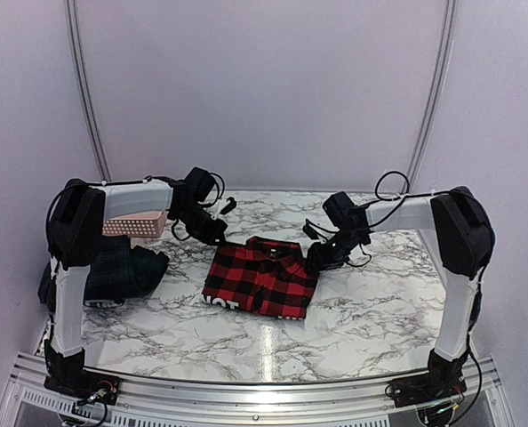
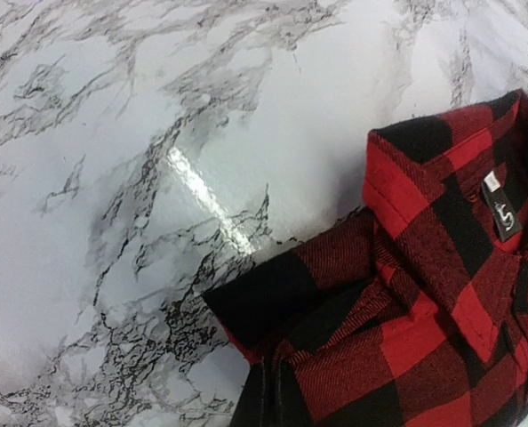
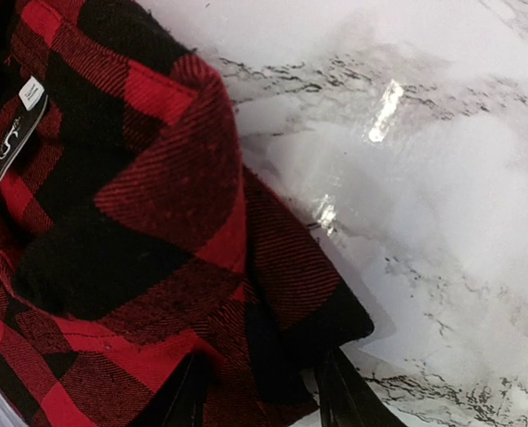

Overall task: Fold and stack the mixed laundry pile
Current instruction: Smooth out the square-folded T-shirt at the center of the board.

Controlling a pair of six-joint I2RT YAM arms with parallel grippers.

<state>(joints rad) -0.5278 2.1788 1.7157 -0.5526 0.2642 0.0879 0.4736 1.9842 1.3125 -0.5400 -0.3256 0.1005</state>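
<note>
A red-and-black checked shirt (image 1: 260,277) lies folded in the middle of the marble table, white lettering along its near edge. My left gripper (image 1: 222,233) is at its far left corner; in the left wrist view the gripper (image 2: 273,381) is shut, pinching the shirt (image 2: 424,294) at its shoulder edge. My right gripper (image 1: 318,258) is at the far right corner. In the right wrist view this gripper (image 3: 258,366) is open, its fingers straddling the shirt's (image 3: 140,196) folded shoulder. A dark green plaid garment (image 1: 122,271) lies bunched at the left.
A pink lattice basket (image 1: 135,227) stands at the back left, behind the left arm and above the green garment. The marble table (image 1: 380,302) has bare surface to the right of and in front of the shirt. White walls close in the back and sides.
</note>
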